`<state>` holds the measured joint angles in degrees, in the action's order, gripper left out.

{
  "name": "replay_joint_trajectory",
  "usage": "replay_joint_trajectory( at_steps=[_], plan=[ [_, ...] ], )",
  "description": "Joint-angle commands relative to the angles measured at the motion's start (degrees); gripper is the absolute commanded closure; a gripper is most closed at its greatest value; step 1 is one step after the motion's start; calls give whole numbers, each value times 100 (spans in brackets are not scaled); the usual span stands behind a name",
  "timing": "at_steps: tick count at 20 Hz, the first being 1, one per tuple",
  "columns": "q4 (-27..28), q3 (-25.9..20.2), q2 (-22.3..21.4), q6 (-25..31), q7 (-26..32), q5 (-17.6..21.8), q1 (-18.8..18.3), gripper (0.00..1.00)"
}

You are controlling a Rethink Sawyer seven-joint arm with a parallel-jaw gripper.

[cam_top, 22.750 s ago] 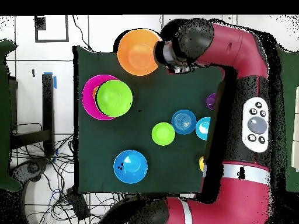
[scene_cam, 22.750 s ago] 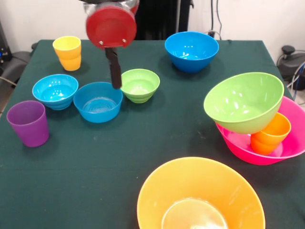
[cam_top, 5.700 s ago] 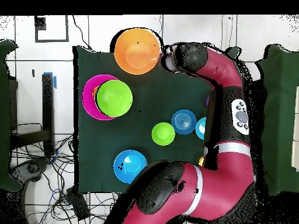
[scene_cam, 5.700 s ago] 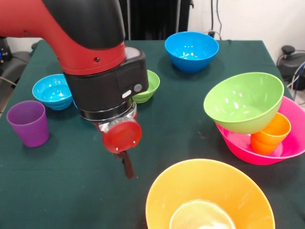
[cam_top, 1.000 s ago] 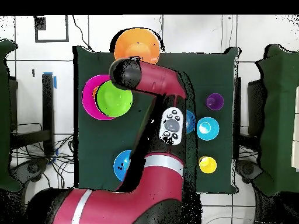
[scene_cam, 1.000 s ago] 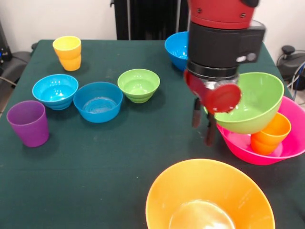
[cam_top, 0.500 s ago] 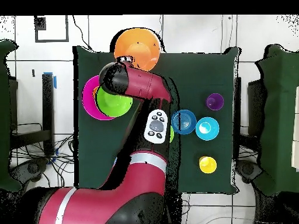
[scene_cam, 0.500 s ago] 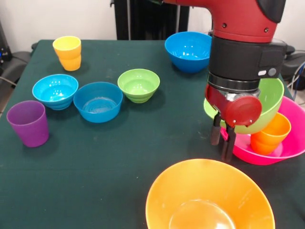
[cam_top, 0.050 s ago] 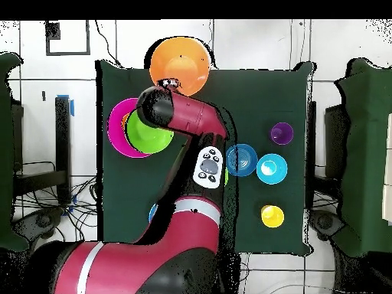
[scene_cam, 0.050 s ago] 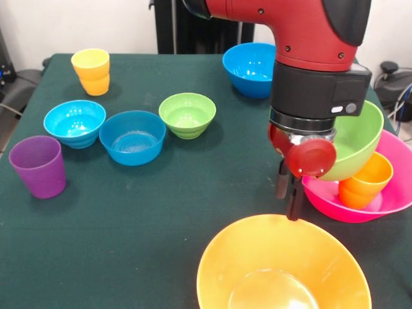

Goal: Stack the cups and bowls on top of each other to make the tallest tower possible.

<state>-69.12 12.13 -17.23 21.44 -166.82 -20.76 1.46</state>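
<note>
1. The gripper [scene_cam, 0.050 s ago: 291, 196] hangs just over the far rim of the large orange bowl [scene_cam, 0.050 s ago: 283, 267], which sits at the near edge of the worktop [scene_cam, 0.050 s ago: 161, 212]; its two dark fingers stand fully open and hold nothing.
2. That bowl looks light, stiff and glossy, so likely slippery; my call is that the thin rim wall is the only place to pinch, one finger inside, one outside.
3. Just right of the gripper stands the tower [scene_cam, 0.050 s ago: 360, 167]: a green bowl tilted on an orange cup inside the big pink bowl. It looks wobbly.
4. Everything is smooth moulded plastic on matte dark-green cloth: round flared bowls, and tapered cups, yellow [scene_cam, 0.050 s ago: 91, 71] far left, purple [scene_cam, 0.050 s ago: 38, 166] near left.
</note>
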Motion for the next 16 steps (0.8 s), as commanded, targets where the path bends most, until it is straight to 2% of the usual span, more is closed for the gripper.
replay_joint_trajectory(
  at_steps=[1, 9, 13, 16],
  plan=[
    [-552, -333, 163, -95, -718, -145, 0, 0],
    [-405, -198, 393, -243, -990, -337, 195, 0],
    [-366, -211, 592, -564, -1056, -491, 247, 0],
    [-432, -420, 722, -1027, -1120, -692, 199, 0]
  ],
)
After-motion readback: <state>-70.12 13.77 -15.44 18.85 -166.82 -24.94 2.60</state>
